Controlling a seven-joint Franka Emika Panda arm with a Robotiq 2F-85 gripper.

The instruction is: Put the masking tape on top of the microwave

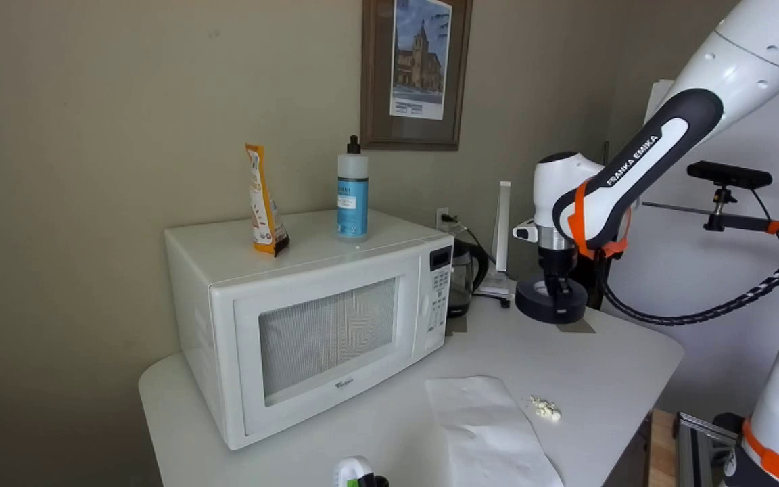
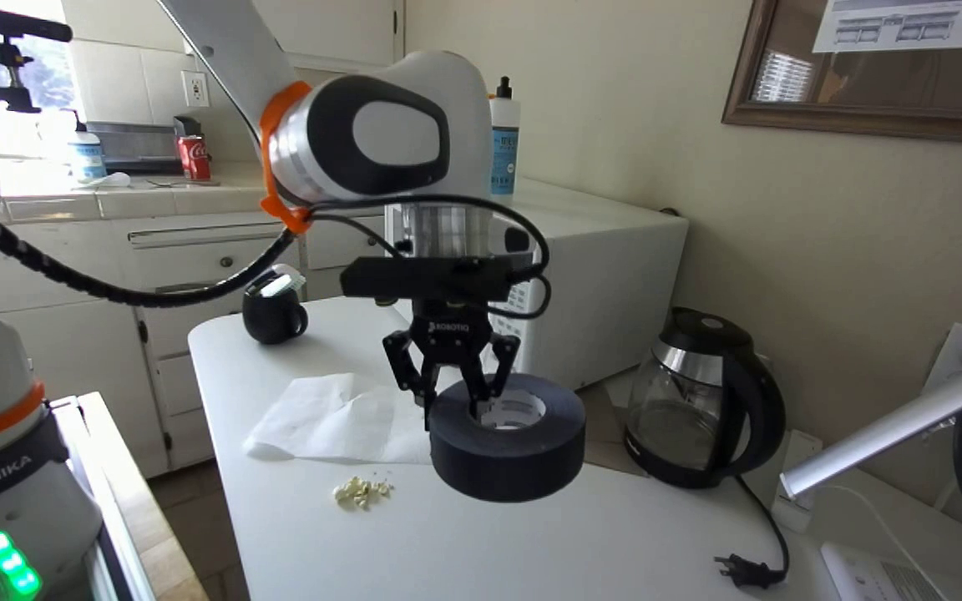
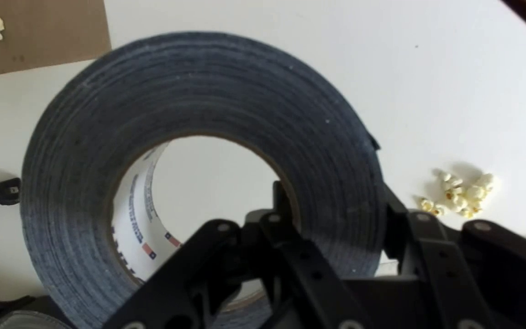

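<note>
Blue-black tape hangs above the counter, one side of its ring pinched by the jaws. Off-centre weight could make it tilt or slip; a low approach could knock the bottle standing on the microwave.

matt masking tape; smooth microwave; glass-bodied kettle

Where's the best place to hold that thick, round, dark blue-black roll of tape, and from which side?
Probably by the ring wall, coming from above. The dark blue-black tape roll is roughly level with its wide centre hole facing up, so one finger goes inside and the other outside, pinching the wall. The black gripper holds it that way.
</note>
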